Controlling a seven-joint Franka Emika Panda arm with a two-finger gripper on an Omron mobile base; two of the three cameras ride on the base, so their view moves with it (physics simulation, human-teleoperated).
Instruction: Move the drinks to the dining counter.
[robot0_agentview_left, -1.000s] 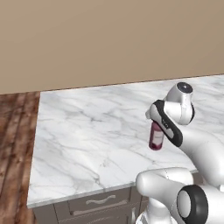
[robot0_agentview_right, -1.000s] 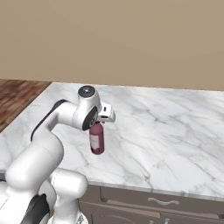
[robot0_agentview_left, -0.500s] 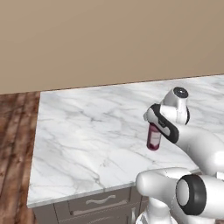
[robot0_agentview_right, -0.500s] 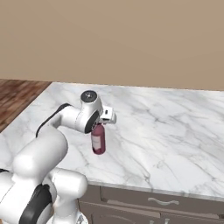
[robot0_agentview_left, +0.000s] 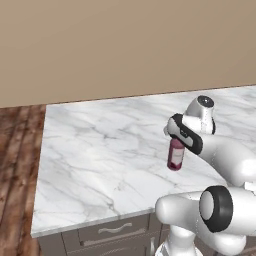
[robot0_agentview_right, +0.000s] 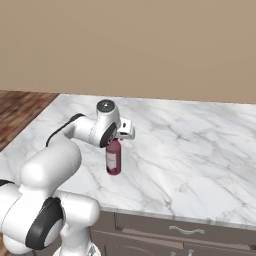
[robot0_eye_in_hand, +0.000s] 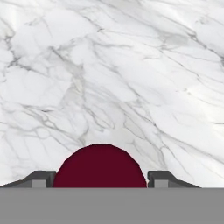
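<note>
The maroon bottle (robot0_agentview_left: 175, 156) (robot0_agentview_right: 113, 161) stands upright over the front part of the white marbled dining counter (robot0_agentview_left: 95, 160) (robot0_agentview_right: 200, 155). Its base is at or just above the slab. My gripper (robot0_agentview_left: 176, 143) (robot0_agentview_right: 116, 142) comes down on it from above, shut on its neck just below the cap. In the hand view the dark-red cap (robot0_eye_in_hand: 99, 168) sits between the two dark fingertips (robot0_eye_in_hand: 41, 178), with marble (robot0_eye_in_hand: 109, 65) beyond it.
A plain tan wall (robot0_agentview_left: 125, 45) backs the counter. Wooden floor (robot0_agentview_left: 17, 175) lies past the counter's left end. Grey drawer fronts (robot0_agentview_left: 117, 231) (robot0_agentview_right: 185, 234) run under the front edge. Bare marble stretches to the left of and behind the bottle.
The bottle and hand have barely shifted over the counter. The arm's lower links have swung a little, and the grip on the bottle is unchanged.
</note>
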